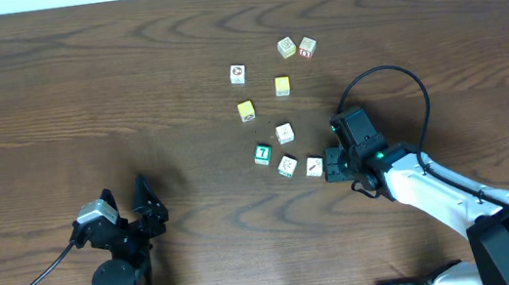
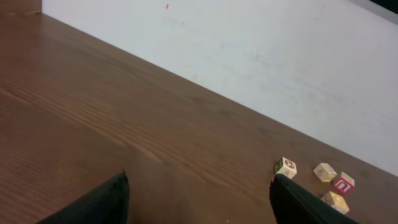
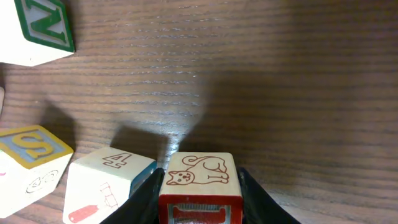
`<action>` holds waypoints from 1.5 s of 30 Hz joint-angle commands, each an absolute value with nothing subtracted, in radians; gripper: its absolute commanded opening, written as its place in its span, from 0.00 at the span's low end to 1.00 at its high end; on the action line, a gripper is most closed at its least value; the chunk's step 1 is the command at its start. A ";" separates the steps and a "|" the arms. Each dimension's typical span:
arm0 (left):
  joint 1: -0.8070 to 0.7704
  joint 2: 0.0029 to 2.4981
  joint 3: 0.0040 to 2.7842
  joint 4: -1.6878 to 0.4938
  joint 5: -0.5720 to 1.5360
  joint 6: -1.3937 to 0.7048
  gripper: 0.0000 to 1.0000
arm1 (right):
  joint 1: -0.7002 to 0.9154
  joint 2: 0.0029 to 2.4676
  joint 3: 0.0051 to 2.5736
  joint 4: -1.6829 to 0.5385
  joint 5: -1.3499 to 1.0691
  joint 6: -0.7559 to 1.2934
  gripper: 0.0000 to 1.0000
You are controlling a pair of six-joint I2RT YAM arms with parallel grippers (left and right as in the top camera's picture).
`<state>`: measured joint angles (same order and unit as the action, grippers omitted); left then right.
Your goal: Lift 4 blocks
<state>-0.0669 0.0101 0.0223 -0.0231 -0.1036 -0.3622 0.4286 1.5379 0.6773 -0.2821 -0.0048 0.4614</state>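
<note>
Dark wood-grain table (image 1: 53, 110), seen from above, with both arms entering from the near edge. The right arm (image 1: 438, 187), white-shelled with a looping black cable, reaches in towards the block cluster. The left arm (image 1: 114, 274), black, sits well apart from every block.

The left gripper (image 2: 200, 177) is spread wide and holds nothing; only bare table lies between its fingers.

The right gripper (image 3: 199, 171) is drawn in narrowly, a dark finger pressed against each side of the red block (image 3: 200, 186), whose side face carries a cat outline. The wrist view is too close to show whether this block rests on the table or is just clear of it.

The teal-edged block (image 3: 109, 183), marked "4", lies just beside the red block, possibly touching one finger. The yellow-edged block (image 3: 31, 155), lettered "S", lies tilted nearby. The green "7" block (image 1: 263, 154) sits on the table at the far side of this group from the gripper.

Farther up the table, apart from the group, lie a plain yellow cube (image 1: 283, 86), a second yellow cube (image 1: 246, 111) and three pale cubes (image 1: 286, 48).
</note>
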 commanded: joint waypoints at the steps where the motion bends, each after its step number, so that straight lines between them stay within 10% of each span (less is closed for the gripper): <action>1: -0.062 0.004 0.004 -0.063 -0.113 -0.352 0.73 | 0.436 1.551 0.686 -0.279 -0.006 0.478 0.35; 45: -0.062 0.004 0.004 -0.064 -0.113 -0.352 0.73 | 0.461 1.551 0.921 -0.459 -0.036 0.282 0.60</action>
<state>-0.0669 0.0101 0.0223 -0.0231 -0.1036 -0.3622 0.4374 1.5440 0.8822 -0.4377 0.0010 0.3115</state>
